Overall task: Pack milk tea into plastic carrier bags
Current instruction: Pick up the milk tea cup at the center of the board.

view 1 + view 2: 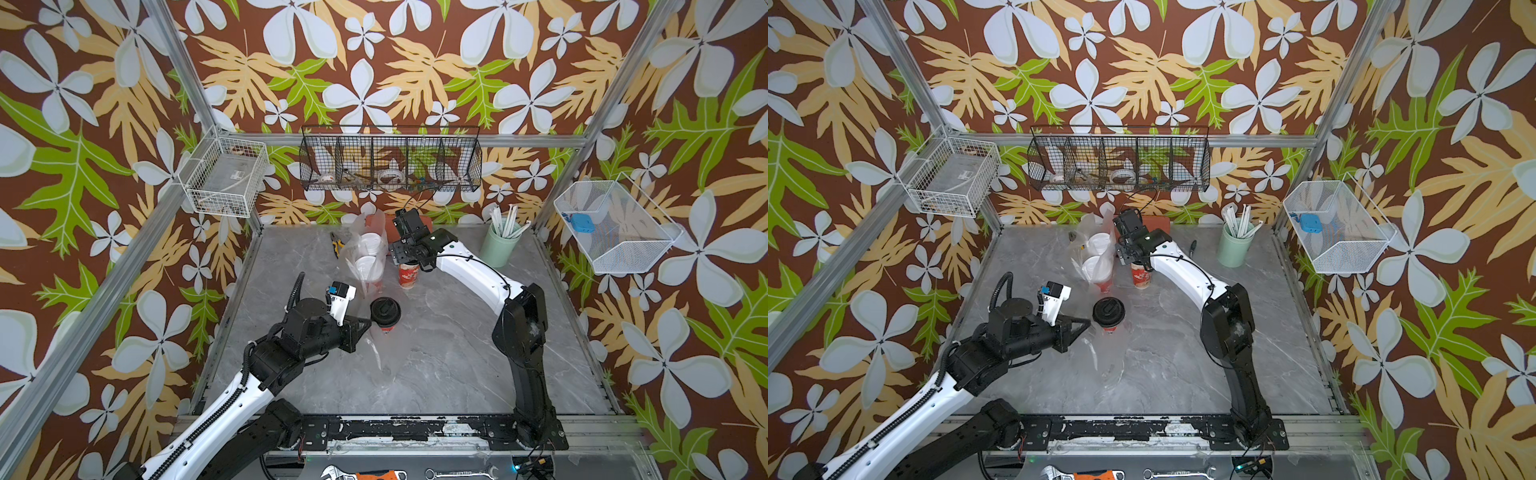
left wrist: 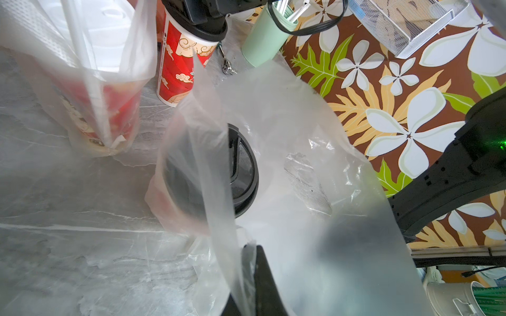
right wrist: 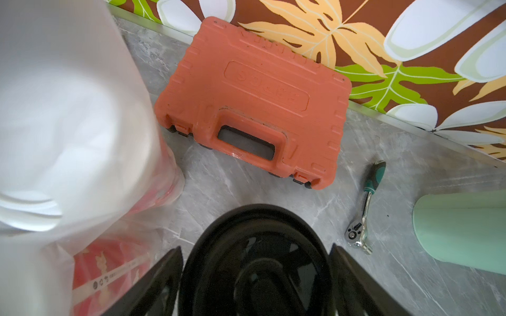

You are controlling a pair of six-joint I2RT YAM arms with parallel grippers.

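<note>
**A:** In a top view, the left gripper (image 1: 368,325) is sitting pressed together just beside the black-lidded cup (image 1: 385,312) in the middle of the table (image 1: 440,357). The right gripper (image 1: 405,261) is straddling the rear cup (image 1: 409,275), next to the packed bag (image 1: 368,253) (two white lids inside).

**B:** Left wrist view: it's pinching the loose bag (image 2: 287,131), and the film is draping across that cup's lid.

**A:** Right wrist view: the fingers (image 3: 164,276) are standing spread on either side of the rear cup's black lid.

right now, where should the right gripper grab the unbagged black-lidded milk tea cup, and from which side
Grip across the black lid at its rim, coming straight down from above. The black-lidded cup stands upright and narrows toward its base, and the bagged white-lidded cups stand close beside it, so a side approach looks tight. The right gripper straddles the lid; contact is unclear.
</note>
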